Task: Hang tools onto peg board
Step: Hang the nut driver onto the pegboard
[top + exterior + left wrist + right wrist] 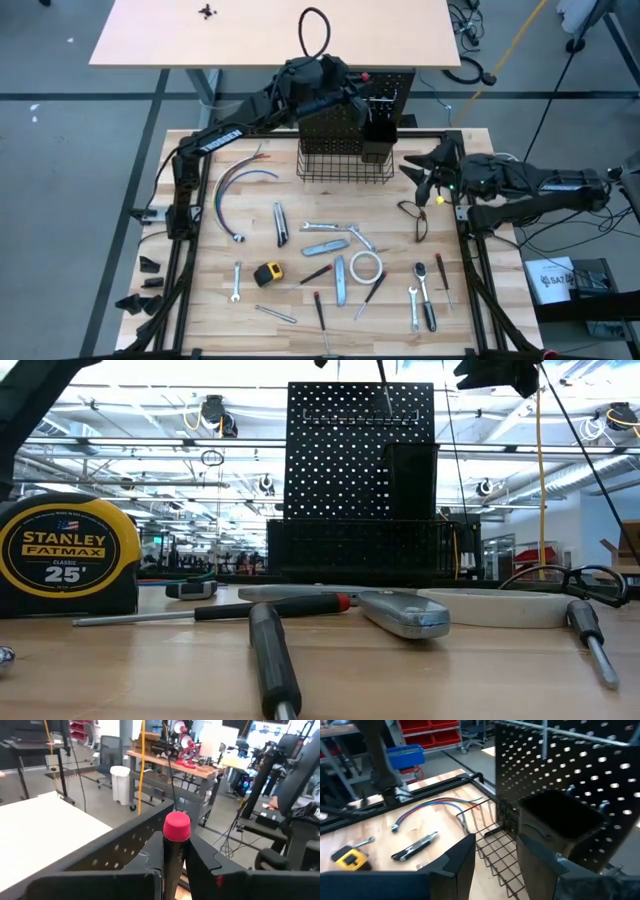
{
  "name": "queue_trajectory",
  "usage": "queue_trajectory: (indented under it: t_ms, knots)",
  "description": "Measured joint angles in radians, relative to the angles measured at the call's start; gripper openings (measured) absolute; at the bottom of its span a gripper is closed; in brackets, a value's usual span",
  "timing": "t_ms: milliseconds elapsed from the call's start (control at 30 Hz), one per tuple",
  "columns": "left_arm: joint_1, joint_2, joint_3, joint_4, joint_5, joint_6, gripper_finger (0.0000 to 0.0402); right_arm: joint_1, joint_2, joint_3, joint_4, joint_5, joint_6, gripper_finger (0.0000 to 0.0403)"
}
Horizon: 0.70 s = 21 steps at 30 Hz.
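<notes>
Desk [200, 300]: light wooden butcher-block top in a black frame, standing on a grey floor; a second, pale table [150, 35] stands beyond its far edge.

Peg board [385, 85]: upright black perforated panel at the far middle of the desk, with a black wire basket [345, 165] along its base and a small black cup holder [378, 138] on its right part.

Left claw [176, 862]: raised at the top edge of the peg board, pressed on a dark screwdriver with a red end cap [177, 826], held upright.

Right claw [492, 860]: hovering just right of the basket, facing the cup holder, fingers spread, nothing between them.

Tools lying on the near desk: yellow-black Stanley tape measure [267, 273], left of centre; white tape roll [365, 266], centre; grey utility knife [326, 246]; folding knife [281, 223]; silver wrench [237, 282], near left; ratchet [424, 290], near right; red-handled screwdriver [318, 272]; dark-framed eyeglasses [419, 217], right, below the right claw. A curved bundle of coloured cable [235, 195] lies far left.

Room: open workshop, with exposed ceiling trusses and lights in the low view, and workbenches, red bins, a white waste bin and an office chair in the wrist views.
</notes>
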Motion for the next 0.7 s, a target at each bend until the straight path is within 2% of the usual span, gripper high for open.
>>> queue_trajectory:
  t_ms: [700]
  knots:
    - [0.052, 0.047, -0.001, 0.008, 0.117, 0.017, 0.0039, -0.143, -0.002, 0.000, -0.005, -0.024, -0.006, 0.0137]
